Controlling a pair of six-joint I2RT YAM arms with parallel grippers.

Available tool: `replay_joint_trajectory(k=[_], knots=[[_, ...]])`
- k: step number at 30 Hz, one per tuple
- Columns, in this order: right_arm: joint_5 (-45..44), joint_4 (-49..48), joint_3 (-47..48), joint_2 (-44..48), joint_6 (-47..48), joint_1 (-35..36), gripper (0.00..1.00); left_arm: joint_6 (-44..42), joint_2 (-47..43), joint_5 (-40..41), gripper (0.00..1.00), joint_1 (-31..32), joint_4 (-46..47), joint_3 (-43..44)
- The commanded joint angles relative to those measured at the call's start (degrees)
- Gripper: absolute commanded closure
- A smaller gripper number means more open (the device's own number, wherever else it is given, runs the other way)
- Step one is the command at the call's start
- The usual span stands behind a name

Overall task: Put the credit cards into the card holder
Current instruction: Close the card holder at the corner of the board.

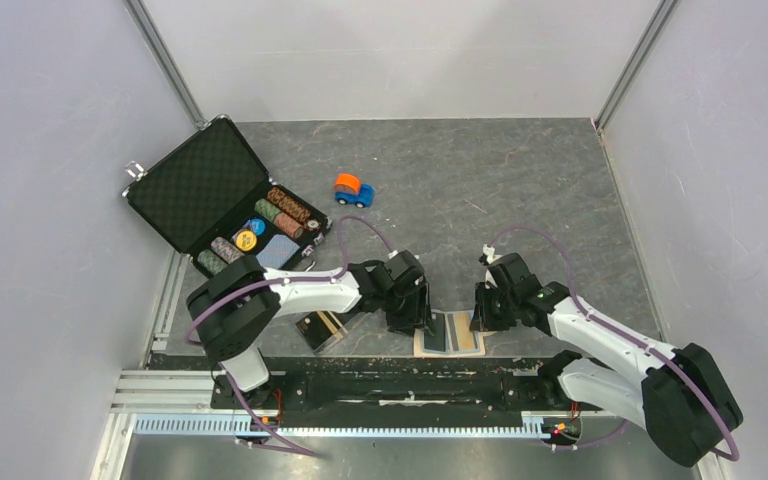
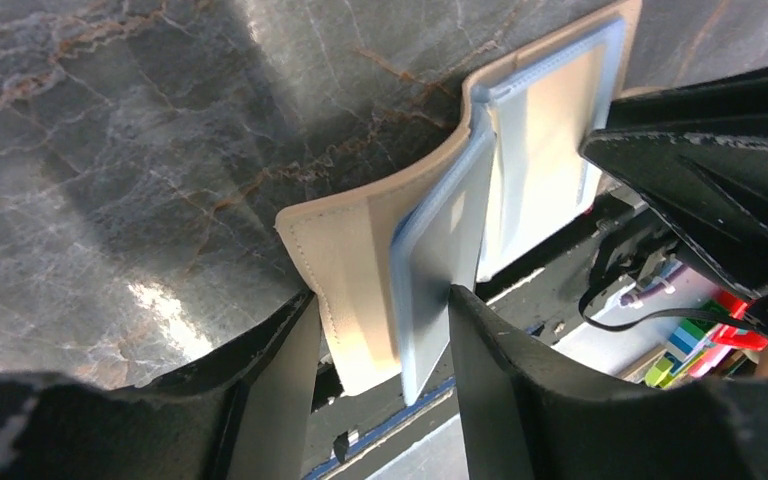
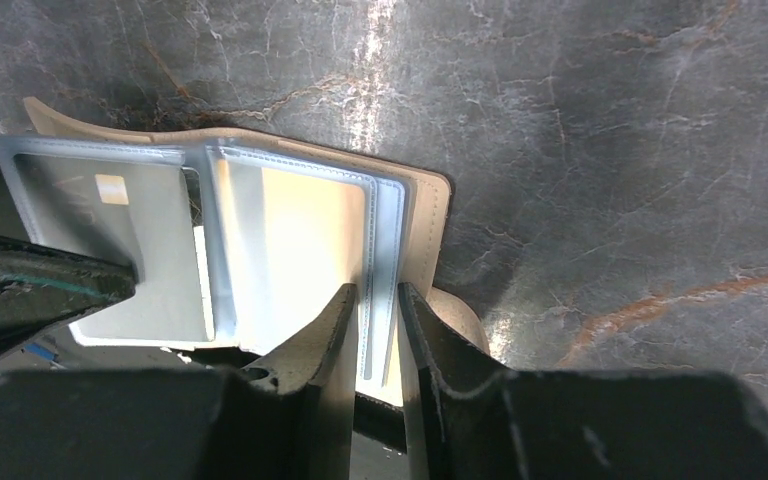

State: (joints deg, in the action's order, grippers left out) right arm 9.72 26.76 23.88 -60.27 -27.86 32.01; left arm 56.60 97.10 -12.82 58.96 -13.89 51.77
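Grey marbled tabletop [image 1: 520, 190], and at the middle of its near edge the card holder [image 1: 450, 338] lies opened out, pale blue pockets facing up. I'd judge it light and floppy: soft leather-look flaps that curl when lifted and slick pocket faces. The outer edges of the flaps look like the places to take it, leaving the slot mouths free. The right gripper [image 3: 377, 292] has its jaws drawn narrow, pinching the outer edge of the right flap. The left gripper [image 2: 380, 300] straddles the raised, curling left flap, jaws half spread and close against both sides; whether it truly grips I cannot tell. Left of the card holder along the near edge lie the credit cards [image 1: 322, 328], thin, stiff and probably slippery. A chip briefcase [image 1: 210, 190] stands open at the far left, a toy car [image 1: 353, 189] near it
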Motion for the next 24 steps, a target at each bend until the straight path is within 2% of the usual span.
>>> replay_joint_trajectory(k=[1,7,13,16,18,22,24], knots=[[0.5,-1.9,-4.8,-2.9,1.4,0.7,0.78,1.4,-5.3,-3.3,0.45,0.3,8.0,-0.6],[1.5,-2.0,-4.2,-2.8,1.7,0.7,0.78,1.3,-7.5,-5.4,0.43,0.3,9.0,-0.8],[3.3,-2.7,-3.7,-3.0,2.1,0.7,0.78,1.6,-4.0,-7.9,0.41,0.6,12.2,-0.8],[3.8,-2.7,-3.6,-3.0,2.4,0.7,0.78,1.6,-1.3,-8.5,0.44,0.9,12.1,-0.2],[4.2,-2.7,-3.5,-2.9,2.5,0.7,0.78,1.8,-0.2,-8.1,0.53,1.2,10.9,0.4],[5.3,-2.5,-2.7,-2.2,2.7,0.6,0.77,-0.2,-1.2,-3.4,0.88,1.4,1.5,3.3],[6.2,-2.5,-1.7,-1.5,3.1,0.7,0.75,-2.3,-2.1,-0.4,0.97,1.4,-4.8,5.2]])
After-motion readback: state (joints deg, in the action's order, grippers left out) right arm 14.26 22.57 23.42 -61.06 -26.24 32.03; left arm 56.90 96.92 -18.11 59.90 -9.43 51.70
